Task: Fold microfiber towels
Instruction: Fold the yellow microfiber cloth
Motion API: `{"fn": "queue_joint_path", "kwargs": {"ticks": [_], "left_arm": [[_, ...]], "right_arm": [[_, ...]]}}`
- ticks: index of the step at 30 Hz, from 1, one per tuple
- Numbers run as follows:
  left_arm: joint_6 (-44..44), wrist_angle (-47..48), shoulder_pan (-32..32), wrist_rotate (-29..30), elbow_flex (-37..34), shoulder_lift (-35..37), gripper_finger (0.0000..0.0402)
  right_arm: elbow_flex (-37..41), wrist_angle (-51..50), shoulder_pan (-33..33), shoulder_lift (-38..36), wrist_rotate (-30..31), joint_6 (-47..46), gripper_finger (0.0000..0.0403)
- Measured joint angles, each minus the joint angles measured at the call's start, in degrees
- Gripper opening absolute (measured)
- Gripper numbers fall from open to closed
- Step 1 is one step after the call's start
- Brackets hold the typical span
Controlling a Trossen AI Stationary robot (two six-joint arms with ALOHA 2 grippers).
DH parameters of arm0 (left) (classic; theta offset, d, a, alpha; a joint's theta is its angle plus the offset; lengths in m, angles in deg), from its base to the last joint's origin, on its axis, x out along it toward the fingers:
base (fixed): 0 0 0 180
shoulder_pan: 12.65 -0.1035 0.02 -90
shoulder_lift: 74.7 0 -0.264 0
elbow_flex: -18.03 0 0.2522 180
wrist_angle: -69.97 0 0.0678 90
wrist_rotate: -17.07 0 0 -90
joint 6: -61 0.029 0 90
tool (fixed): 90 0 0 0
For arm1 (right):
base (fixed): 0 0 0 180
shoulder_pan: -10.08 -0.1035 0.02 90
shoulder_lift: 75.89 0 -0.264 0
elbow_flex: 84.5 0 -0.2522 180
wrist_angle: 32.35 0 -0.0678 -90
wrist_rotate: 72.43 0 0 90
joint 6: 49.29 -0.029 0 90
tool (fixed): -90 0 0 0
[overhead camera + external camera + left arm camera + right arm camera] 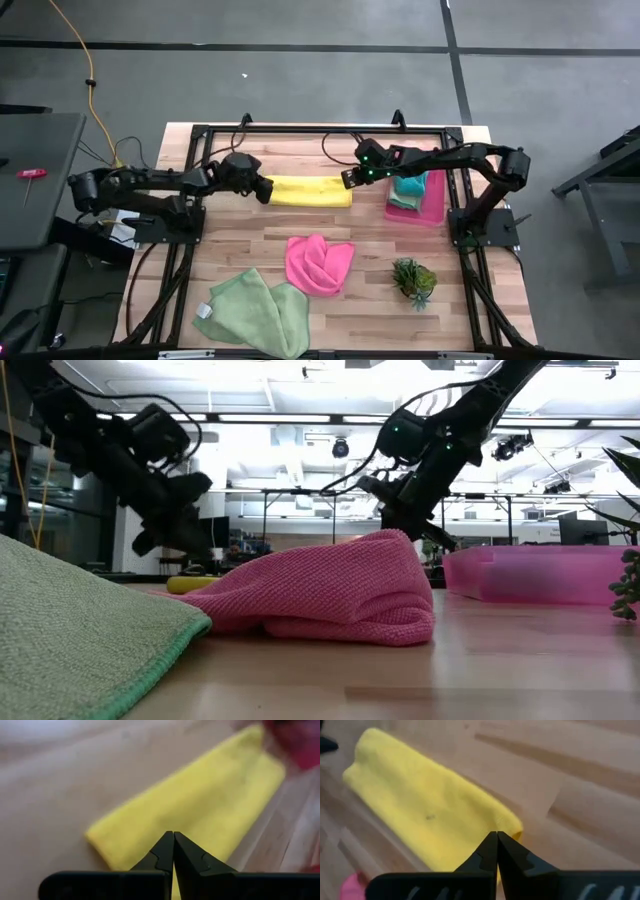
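- The place was a robotics lab or workshop in a large open hall.
- A wooden bench (pixel 250 235) in a black metal frame stood on a grey concrete floor (pixel 300 80) marked with dark lines.
- A yellow cable (pixel 88 75) trailed over the floor at 10 o'clock.
- Ceiling strip lights (pixel 280 418) and more framed benches showed behind.

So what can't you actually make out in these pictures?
- Yellow towel: whether either arm's shut fingers pinch it; they hide the cloth edge in both wrist views.
- Teal towel: folded or not, the right arm covers it from above.
- Green towels: bottom edge cuts them off, high view.
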Motion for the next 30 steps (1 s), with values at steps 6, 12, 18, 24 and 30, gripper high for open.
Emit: {"fn": "queue_joint_path", "kwargs": {"ticks": [6, 12, 18, 24, 30], "left_arm": [[-1.14, 6.52, -1.68, -2.95, 2.16, 3.61, 0.0001], [-1.27, 17.08, -2.35, -2.59, 4.68, 4.26, 0.0027], [-0.80, 20.46, -2.35, -1.79, 5.52, 4.25, 0.0065], [-0.89, 20.47, -2.33, -1.69, 5.50, 4.24, 0.0097], [-0.89, 20.45, -2.33, -1.73, 5.50, 4.24, 0.0109]], "right_arm": [[0.00, 0.47, -0.66, 0.00, -3.09, -0.04, 0.0000], [-0.02, -3.68, -0.64, 0.20, -4.54, -1.63, 0.0000], [-0.02, -8.10, -0.75, 1.71, -2.26, -3.18, 0.0000], [-1.92, -9.20, -2.04, 3.06, 0.82, -3.44, 0.0000], [-8.84, -19.66, -2.62, 3.06, 5.04, 4.24, 0.0000]]}}
